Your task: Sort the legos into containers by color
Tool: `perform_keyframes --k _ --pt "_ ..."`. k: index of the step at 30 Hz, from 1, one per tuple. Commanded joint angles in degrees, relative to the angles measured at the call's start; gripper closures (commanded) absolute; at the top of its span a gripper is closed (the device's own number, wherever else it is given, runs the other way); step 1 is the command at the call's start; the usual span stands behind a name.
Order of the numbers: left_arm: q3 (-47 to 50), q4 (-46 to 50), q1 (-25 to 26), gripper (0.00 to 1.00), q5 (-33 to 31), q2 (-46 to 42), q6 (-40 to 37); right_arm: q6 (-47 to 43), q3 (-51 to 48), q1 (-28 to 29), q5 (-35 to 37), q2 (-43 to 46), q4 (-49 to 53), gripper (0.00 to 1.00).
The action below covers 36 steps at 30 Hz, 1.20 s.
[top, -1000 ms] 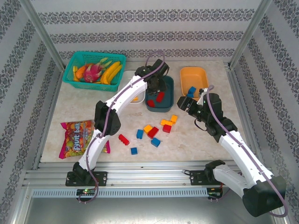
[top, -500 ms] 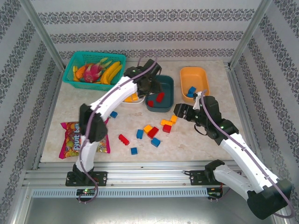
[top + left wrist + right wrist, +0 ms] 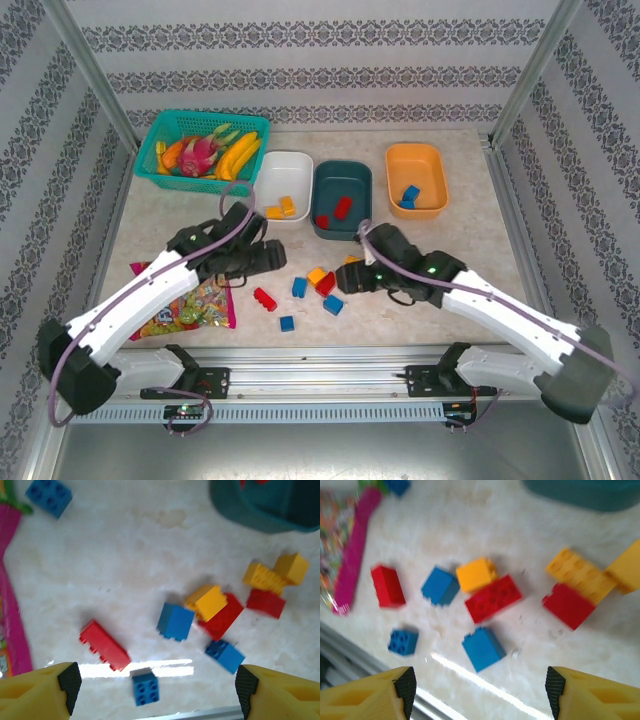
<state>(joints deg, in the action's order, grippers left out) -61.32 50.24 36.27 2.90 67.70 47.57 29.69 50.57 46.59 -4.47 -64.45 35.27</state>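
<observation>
The left gripper (image 3: 155, 689) hangs well above the table with its two yellow fingers (image 3: 35, 692) far apart and nothing between them. Below it lie a small blue brick (image 3: 146, 688) and a long red brick (image 3: 105, 645). The right gripper (image 3: 479, 690) is also spread wide and empty. It looks at the same pile from the other side, with a larger blue brick (image 3: 483, 648) nearest to its fingers. A little farther off, a flat red brick (image 3: 493, 598) and an orange brick (image 3: 476, 573) touch each other. In the top view the two grippers stand at either side of the loose bricks in the middle of the table, the left one just beside the candy bag (image 3: 205, 300). Behind the pile three tubs stand in a row. The white tub (image 3: 285, 172) holds yellow bricks, the teal tub (image 3: 340, 180) holds red ones and the orange tub (image 3: 415, 163) holds blue ones. So the colour for each tub is already fixed, and I judge the sorting to be partly done, with roughly ten bricks left on the table. The step in hand seems to be the approach for a new pick. For the next move each gripper should choose a brick that lies alone, come down with one finger on each side of it, and close. The red and orange bricks that touch will be harder to take apart. The arms are near each other, so they should not go for the same brick.
</observation>
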Motion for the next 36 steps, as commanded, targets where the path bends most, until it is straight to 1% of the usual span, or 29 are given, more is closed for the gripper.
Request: perform_keyframes --k 1,5,8,10,14,17,20,22,25,28,31,34,36 --pt "4.65 -3.25 -0.06 0.17 1.96 -6.60 0.17 -3.76 2.58 2.89 -3.45 -7.05 3.95 0.29" --pt "9.76 -5.49 -0.05 0.15 5.83 -12.25 0.39 -9.37 8.16 4.87 -3.47 -18.82 8.52 0.29" --pt "12.50 -6.25 -0.06 0.14 6.76 -15.32 1.41 -12.85 13.46 5.00 -1.06 -26.92 12.74 0.29" --pt "13.29 -6.27 -0.04 0.14 6.53 -16.38 2.12 -14.31 15.92 4.97 -0.19 -30.63 14.04 0.29" --pt "13.25 -6.73 -0.06 0.13 6.34 -16.95 3.28 -16.18 19.35 5.24 -0.91 -36.96 15.81 0.30" --pt "12.78 -6.82 -0.06 0.14 6.12 -16.98 3.71 -16.57 20.36 5.53 -0.77 -39.85 16.28 0.32" --pt "12.46 -6.69 -0.06 0.13 5.68 -17.10 3.89 -16.52 20.84 6.05 0.58 -41.89 16.56 0.34" --pt "12.59 -6.67 -0.01 0.14 5.62 -17.33 4.10 -16.60 21.11 6.23 1.46 -43.22 16.51 0.37" --pt "13.23 -7.25 -0.06 0.14 5.60 -18.09 4.79 -16.27 21.37 6.32 2.24 -44.57 15.63 0.44" --pt "13.83 -8.05 -0.06 0.14 5.96 -18.48 5.32 -15.69 21.85 6.32 2.67 -44.67 15.26 0.55" --pt "14.11 -9.64 -0.06 0.14 7.59 -18.30 5.05 -14.60 21.94 6.25 3.50 -42.15 15.83 0.65" --pt "13.13 -14.52 0.03 0.14 12.22 -16.32 3.84 -13.26 22.51 4.81 4.38 -36.49 18.68 0.69" --pt "11.26 -17.84 0.03 0.14 14.97 -13.34 3.20 -12.34 23.02 1.70 4.83 -31.64 20.66 0.70"
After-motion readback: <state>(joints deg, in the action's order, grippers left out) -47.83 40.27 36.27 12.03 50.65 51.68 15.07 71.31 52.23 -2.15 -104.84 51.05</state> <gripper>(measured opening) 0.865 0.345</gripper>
